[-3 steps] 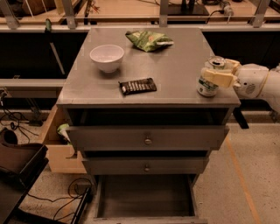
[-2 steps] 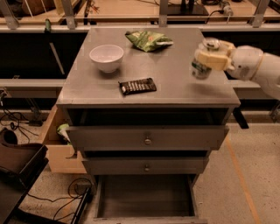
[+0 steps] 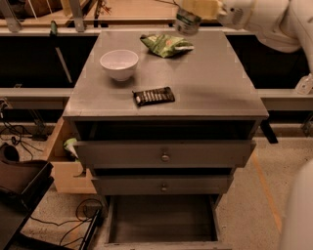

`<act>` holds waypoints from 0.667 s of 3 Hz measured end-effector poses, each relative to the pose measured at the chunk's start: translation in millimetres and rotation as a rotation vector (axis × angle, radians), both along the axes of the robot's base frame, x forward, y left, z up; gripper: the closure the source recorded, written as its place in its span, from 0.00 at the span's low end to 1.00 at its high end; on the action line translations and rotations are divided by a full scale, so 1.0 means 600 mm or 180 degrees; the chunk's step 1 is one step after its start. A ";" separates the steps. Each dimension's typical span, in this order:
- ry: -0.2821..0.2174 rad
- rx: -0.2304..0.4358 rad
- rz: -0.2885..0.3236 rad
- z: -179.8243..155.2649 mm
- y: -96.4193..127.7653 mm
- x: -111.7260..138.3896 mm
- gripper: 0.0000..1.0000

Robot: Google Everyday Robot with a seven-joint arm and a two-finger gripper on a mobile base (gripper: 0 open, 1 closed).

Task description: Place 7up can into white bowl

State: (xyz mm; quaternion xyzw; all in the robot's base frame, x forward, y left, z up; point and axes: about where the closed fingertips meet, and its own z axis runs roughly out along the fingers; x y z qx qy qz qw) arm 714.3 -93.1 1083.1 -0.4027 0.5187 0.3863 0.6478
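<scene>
The white bowl stands on the left rear part of the grey cabinet top. My gripper is at the top edge of the view, high above the back right of the cabinet, shut on the 7up can. Only the can's lower part shows below the pale yellow fingers; its top is hidden. The can hangs in the air just above and right of the green snack bag, well to the right of the bowl.
A dark flat candy bar wrapper lies near the front middle of the top. The white arm reaches in from the upper right. Below, two drawers stand slightly open and the bottom drawer is pulled out. A wooden box sits at the left.
The gripper has lifted the can off the cabinet's right edge and carried it up and leftward, toward the back near the snack bag.
</scene>
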 end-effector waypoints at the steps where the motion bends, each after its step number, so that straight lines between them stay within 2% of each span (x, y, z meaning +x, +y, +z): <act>1: -0.0078 -0.0011 0.0149 0.057 0.101 0.039 1.00; 2: 0.0046 0.0044 0.0255 0.066 0.181 0.083 1.00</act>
